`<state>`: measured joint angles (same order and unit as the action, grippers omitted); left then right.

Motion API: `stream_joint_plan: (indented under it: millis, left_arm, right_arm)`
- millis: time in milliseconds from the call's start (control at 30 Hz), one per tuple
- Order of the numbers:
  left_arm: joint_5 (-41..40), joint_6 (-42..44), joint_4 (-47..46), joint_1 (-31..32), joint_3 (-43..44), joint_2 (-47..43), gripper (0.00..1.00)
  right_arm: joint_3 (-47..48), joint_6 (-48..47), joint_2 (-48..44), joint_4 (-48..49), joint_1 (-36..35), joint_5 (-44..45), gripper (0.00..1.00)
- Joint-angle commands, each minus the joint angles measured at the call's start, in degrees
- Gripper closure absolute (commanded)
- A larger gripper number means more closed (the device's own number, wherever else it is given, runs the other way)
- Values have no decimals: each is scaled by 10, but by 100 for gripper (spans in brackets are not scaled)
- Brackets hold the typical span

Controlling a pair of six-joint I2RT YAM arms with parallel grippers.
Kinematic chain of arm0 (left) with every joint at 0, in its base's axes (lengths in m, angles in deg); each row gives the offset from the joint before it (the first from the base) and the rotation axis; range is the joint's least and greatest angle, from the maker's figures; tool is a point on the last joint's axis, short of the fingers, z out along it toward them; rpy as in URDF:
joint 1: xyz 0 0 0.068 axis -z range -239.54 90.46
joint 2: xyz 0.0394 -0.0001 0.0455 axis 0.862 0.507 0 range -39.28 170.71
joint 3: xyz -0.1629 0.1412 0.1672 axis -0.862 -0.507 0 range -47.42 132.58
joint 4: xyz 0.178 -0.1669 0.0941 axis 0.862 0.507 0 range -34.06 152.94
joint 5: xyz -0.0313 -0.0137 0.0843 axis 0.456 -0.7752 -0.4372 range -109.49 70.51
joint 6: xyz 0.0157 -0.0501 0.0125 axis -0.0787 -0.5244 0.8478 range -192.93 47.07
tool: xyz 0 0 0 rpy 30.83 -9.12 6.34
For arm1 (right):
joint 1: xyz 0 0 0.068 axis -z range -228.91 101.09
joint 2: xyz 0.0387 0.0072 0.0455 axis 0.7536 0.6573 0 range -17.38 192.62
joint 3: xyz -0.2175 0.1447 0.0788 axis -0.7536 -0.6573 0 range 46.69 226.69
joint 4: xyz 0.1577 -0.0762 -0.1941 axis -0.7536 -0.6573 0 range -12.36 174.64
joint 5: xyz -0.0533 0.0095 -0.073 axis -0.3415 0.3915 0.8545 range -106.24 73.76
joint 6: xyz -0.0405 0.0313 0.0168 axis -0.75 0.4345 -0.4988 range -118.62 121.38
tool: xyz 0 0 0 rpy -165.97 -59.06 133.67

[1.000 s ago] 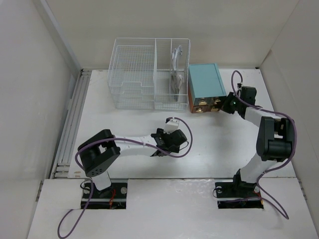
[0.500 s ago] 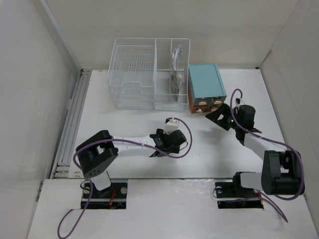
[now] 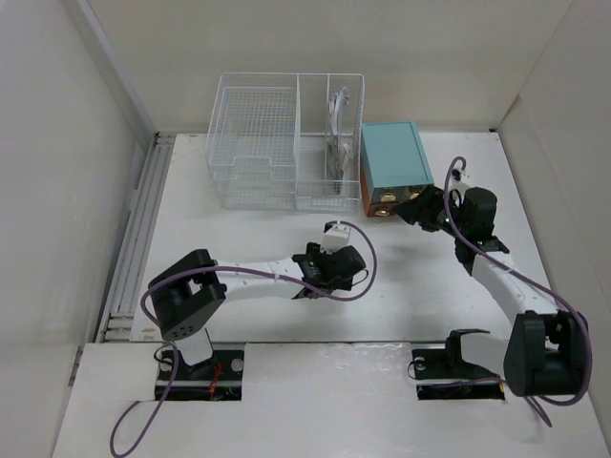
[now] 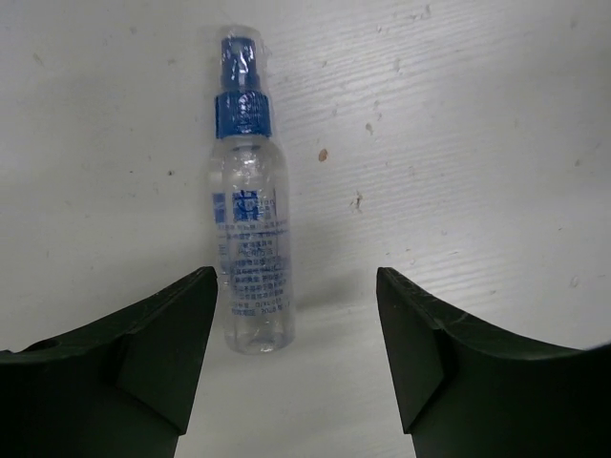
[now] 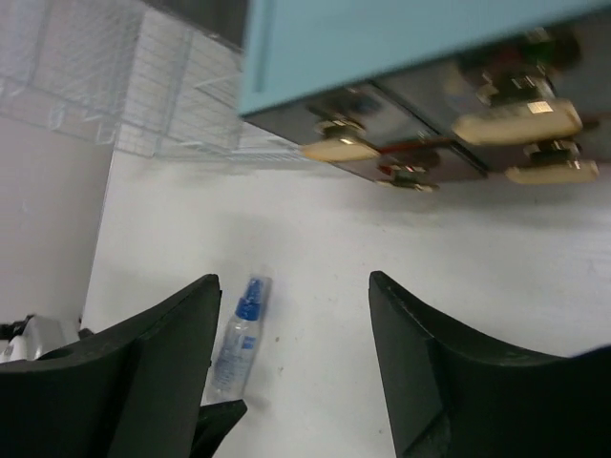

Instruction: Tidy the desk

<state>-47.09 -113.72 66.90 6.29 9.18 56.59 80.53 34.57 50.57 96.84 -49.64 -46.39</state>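
Both pincers open over the desk, one above a spray bottle, one at the drawer box.

From above, the white desk fills the middle of the view, with a wire basket toward 12 o'clock and the teal box just beside it, toward 1 o'clock. The left gripper hangs near the desk's centre, at about 6 o'clock from the basket, jaws spread wide. Its wrist camera shows the clear bottle lying flat on the desk between the fingers, close to the left finger, blue cap pointing to 12 o'clock — whether they touch, I cannot tell. The right gripper sits at 5 o'clock from the box, jaws apart and holding nothing, facing the brown drawer fronts and their brass knobs.
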Motion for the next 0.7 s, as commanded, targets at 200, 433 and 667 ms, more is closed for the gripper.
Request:
stream_joint_plan:
  millis: [200,433,667]
  left_arm:
    - [-66,-24,72,33,72,-70,35]
    - [132,21,-163,-8,48,-55,64]
    - [264,-60,-409,-62,48,50,95]
  right_arm:
    - [101,-160,-98,-100,7,-54,30]
    - [208,-347,-147,-240,30,83,100]
    - [194,-353,-257,-210,61,158,100]
